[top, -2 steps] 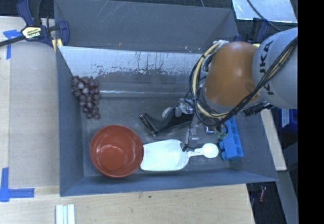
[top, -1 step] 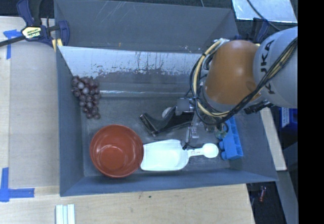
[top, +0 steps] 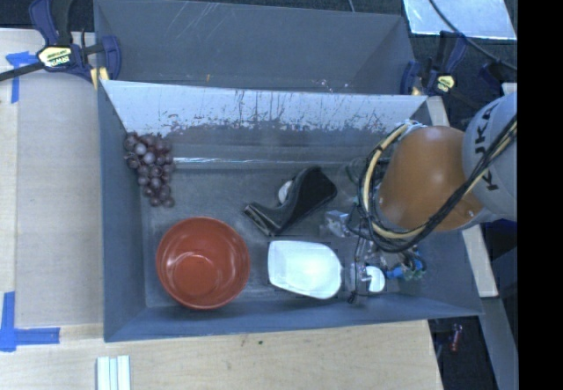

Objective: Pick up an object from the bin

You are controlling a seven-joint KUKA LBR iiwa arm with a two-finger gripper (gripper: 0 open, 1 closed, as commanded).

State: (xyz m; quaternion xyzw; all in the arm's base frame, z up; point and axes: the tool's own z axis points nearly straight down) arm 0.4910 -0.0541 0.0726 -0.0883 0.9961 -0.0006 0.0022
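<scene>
My gripper [top: 358, 272] is low in the bin's front right corner, under the orange wrist cover. It stands right against the right edge of a white rounded dish-like thing [top: 303, 269] lying on the bin floor. Just behind that, near the middle of the bin, lies a black angular tool-like thing [top: 296, 199] with a pale patch on top. A small white and blue-green thing [top: 396, 274] shows beside the gripper on its right, partly hidden by the arm.
A red bowl [top: 202, 262] sits upright at the front left, close to the white thing. A bunch of dark purple grapes [top: 151, 168] lies at the back left against the wall. The arm and its cables cover the bin's right side.
</scene>
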